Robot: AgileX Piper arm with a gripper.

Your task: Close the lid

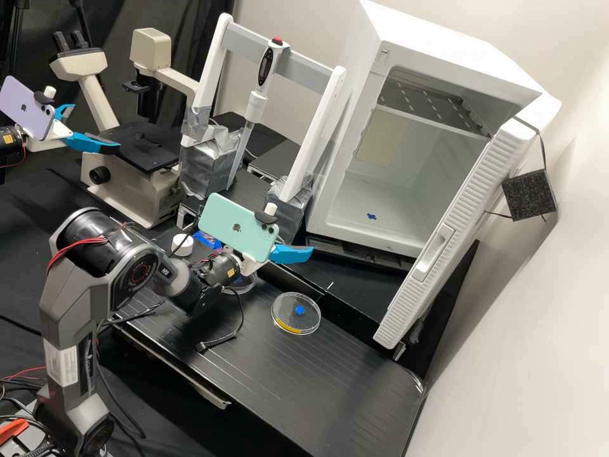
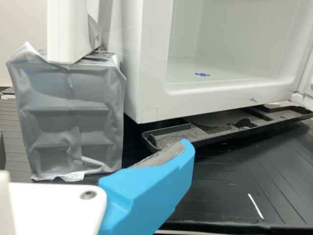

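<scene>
In the high view, the gripper [image 1: 292, 254] is held above the bench's far side, in front of the white cabinet, with a green phone mounted over it. A round clear dish [image 1: 296, 313] with a yellow strip and a blue mark lies flat on the black bench, nearer the camera than the gripper. Another clear round piece [image 1: 243, 284] rests on the bench, partly hidden by the arm's wrist; whether it is a lid cannot be told. The wrist view has the gripper [image 2: 146, 193] in front of the cabinet's base, with no object seen held.
The white cabinet [image 1: 374, 223] stands at the back with its door [image 1: 457, 222] wide open. Left of it are a white frame on silver-taped blocks [image 2: 73, 112] and a microscope [image 1: 130, 184]. A white cap [image 1: 183, 244] lies behind the arm, and a second arm's gripper is at far left.
</scene>
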